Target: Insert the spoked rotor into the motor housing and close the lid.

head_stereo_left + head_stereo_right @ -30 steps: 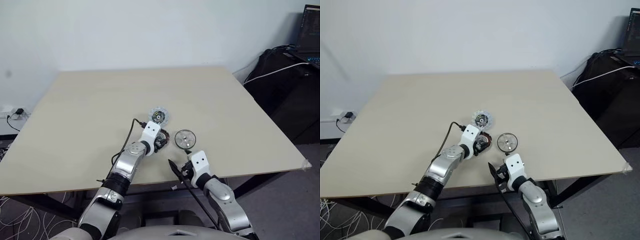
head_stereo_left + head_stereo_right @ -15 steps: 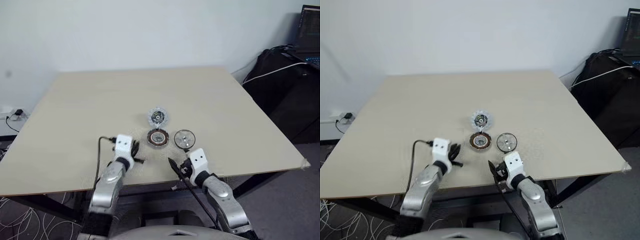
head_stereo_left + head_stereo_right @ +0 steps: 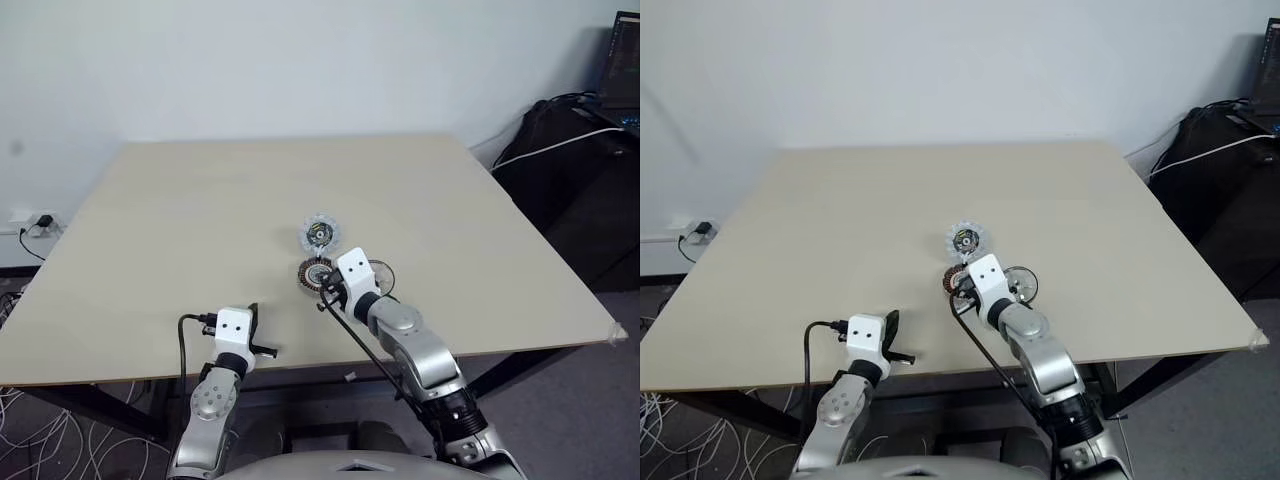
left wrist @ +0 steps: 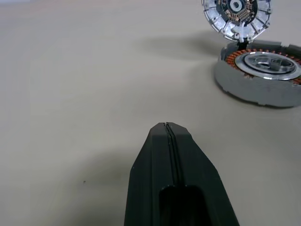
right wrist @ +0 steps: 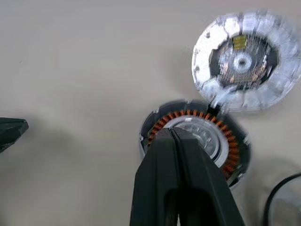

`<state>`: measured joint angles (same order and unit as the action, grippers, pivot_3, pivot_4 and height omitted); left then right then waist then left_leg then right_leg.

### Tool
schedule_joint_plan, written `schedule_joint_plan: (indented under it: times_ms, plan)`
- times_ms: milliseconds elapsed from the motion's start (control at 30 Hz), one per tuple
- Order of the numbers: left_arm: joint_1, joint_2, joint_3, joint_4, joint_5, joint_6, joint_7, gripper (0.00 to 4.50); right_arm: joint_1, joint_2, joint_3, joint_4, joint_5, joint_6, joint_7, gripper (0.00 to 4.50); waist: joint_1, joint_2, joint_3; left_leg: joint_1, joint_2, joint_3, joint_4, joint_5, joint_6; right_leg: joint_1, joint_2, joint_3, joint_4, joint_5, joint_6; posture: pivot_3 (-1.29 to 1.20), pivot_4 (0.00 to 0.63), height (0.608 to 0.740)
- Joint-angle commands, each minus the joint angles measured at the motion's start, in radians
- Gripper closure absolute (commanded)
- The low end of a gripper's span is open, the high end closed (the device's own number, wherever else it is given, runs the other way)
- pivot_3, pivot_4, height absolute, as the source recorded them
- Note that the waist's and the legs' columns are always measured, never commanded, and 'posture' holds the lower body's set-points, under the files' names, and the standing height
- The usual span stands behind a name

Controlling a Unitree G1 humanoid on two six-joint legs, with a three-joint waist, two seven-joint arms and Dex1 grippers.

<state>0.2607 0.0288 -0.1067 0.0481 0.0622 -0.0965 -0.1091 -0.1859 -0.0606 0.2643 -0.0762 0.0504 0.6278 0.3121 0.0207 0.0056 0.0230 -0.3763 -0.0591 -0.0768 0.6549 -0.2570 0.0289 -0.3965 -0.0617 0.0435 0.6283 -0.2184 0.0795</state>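
1. Left eye view: the bench [image 3: 150,220] carried three parts bunched near its middle. The lid [image 3: 319,234] lay face up, dark centre showing, at 12 o'clock of the motor housing [image 3: 311,272]. The spoked rotor [image 3: 379,270] lay flat at 3 o'clock of the housing, half hidden behind the right arm's wrist, not yet inserted. The left gripper [image 3: 253,318] sat well apart at about 8 o'clock of the housing, near the bench's front edge.

2. Right eye view: the right gripper [image 3: 956,284] hung over the housing's near rim, holding nothing. A dark cable looped under that arm.

3. Left wrist view: the left fingers [image 4: 162,141] were pressed together, empty, pointing over bare bench. Housing and lid lay ahead, edges touching, seemingly joined by a small tab.

4. Right wrist view: the right fingers [image 5: 162,150] were likewise together with nothing between them, their tips over the housing's pale centre and copper ring.

5. Handling, as a judgement:
   - The rotor looked thin, rigid, light and shiny, so probably slippery. Lying flat, it offered little to pinch.
   - Taking the rim across its thickness seemed safer than the thin spokes, which might bend.
   - The housing looked heavier and likely to stay put. Its windings seemed delicate and best left untouched.
   - The scalloped lid edge should give fair purchase.
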Motion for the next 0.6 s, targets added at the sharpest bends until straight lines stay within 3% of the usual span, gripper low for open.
schedule_joint_plan:
  times_ms: [33,267,600]
  plan:
    - [-0.019,-0.003,0.000,-0.004,-0.011,-0.029,0.001,4.50,-0.045,0.012,-0.014,-0.017,0.015,0.093,-0.011,4.48,-0.002,0.000,0.000,0.000,0.000,0.000,0.000,0.000,0.000,0.000,0.000,0.000,0.000,0.000,0.000,0.00,0.000,0.740]
    - [-0.018,0.007,-0.006,0.003,-0.024,-0.081,-0.028,4.50,-0.085,0.011,-0.001,0.004,0.018,0.200,-0.011,4.48,-0.008,0.001,0.000,0.000,0.000,0.000,0.000,0.000,0.000,0.000,0.000,0.000,0.000,0.000,0.000,0.00,0.000,0.740]
    - [0.007,0.039,-0.023,-0.024,-0.068,-0.024,-0.119,4.50,-0.143,0.032,0.004,0.114,0.004,0.176,-0.022,4.48,-0.021,0.002,0.000,0.000,0.000,0.000,-0.001,0.000,0.000,-0.001,0.000,0.000,0.000,0.000,0.000,0.00,0.000,0.740]
